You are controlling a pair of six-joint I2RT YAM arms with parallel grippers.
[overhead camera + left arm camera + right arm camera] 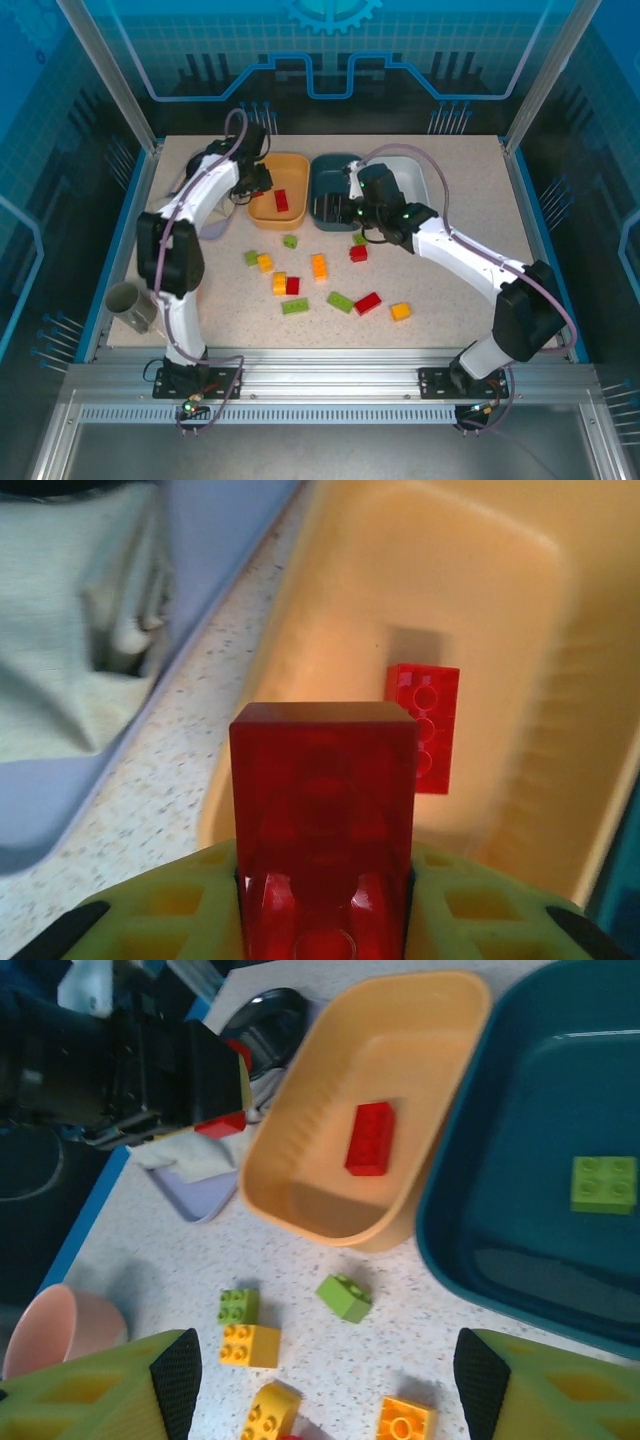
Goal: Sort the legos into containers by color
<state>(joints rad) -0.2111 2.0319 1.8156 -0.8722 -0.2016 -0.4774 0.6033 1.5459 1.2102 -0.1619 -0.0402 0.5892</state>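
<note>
We hold a red brick at the orange-yellow bin

Our left gripper (pixel 322 905) is clamped on a red brick (pixel 322 780) at the rim of the orange-yellow bin (pixel 500 580), where a second red brick (pixel 425 728) lies. Our right gripper (pixel 325 1380) hangs open and empty over the teal bin (pixel 520 1110), which holds one green brick (pixel 603 1182).

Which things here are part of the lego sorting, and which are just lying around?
Job: held red lego, loose legos, orange-yellow bin with second red lego, teal bin with green lego, white bin.
Lying about: cup, black pan, cloth, lavender tray.
</note>
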